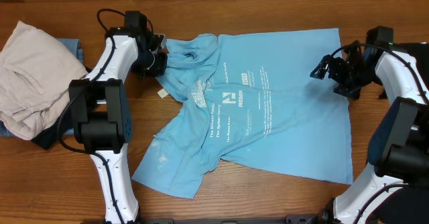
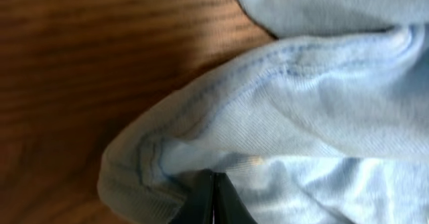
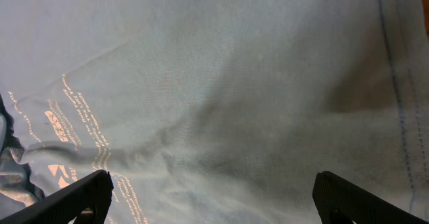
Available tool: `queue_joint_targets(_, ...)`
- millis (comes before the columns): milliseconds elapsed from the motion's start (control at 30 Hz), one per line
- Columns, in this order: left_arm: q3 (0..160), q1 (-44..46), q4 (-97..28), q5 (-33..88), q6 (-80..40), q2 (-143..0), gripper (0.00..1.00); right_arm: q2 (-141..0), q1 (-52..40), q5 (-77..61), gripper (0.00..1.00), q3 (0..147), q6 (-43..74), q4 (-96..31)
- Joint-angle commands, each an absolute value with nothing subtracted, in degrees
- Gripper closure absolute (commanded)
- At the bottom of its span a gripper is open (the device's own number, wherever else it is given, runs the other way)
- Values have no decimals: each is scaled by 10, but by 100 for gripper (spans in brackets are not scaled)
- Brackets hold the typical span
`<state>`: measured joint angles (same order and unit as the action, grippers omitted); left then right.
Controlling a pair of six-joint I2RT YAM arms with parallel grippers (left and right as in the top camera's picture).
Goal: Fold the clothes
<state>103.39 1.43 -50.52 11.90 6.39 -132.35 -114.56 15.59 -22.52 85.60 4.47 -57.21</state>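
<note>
left gripper [image 2: 213, 187] clamped on T-shirt [image 1: 268, 110] hem, thin bite (could slip under pull); right gripper [image 3: 211, 180] wide open, holding nothing.

Bare tabletop [image 1: 268, 197] open below the T-shirt [image 1: 281, 117] and past its lower-left corner, heap of clothes [image 1: 30, 76] at the far left, clear of the T-shirt, left claw [image 1: 161, 53] pinching its upper-left edge, right claw [image 1: 320, 70] spread above its right side.

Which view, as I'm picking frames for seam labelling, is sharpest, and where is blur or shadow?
Overhead: sharp, evenly lit T-shirt. Left wrist: close-up, soft, but hem stitching readable. Right wrist: hazy, a dim shadow across the cloth, lettering faint.
</note>
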Motion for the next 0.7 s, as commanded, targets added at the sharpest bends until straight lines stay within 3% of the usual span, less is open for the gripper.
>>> queue_joint_targets(0, 1023, 16, -487, 83, 60, -1327, 96, -1132, 155, -230, 0, 866, 47, -571)
queue_joint_targets(300, 1024, 10, -387, -70, 78, -1367, 96, -1132, 155, -230, 0, 866, 47, -571)
queue_joint_targets(433, 1025, -9, -346, -80, 77, -1367, 93, -1132, 155, -230, 0, 866, 47, -571)
queue_joint_targets(500, 1030, -19, -343, -79, 77, -1367, 88, -1132, 155, -230, 0, 866, 47, -571)
queue_joint_targets(667, 1151, -23, -449, -17, 36, -1338, 62, -1132, 155, -230, 0, 866, 47, -571)
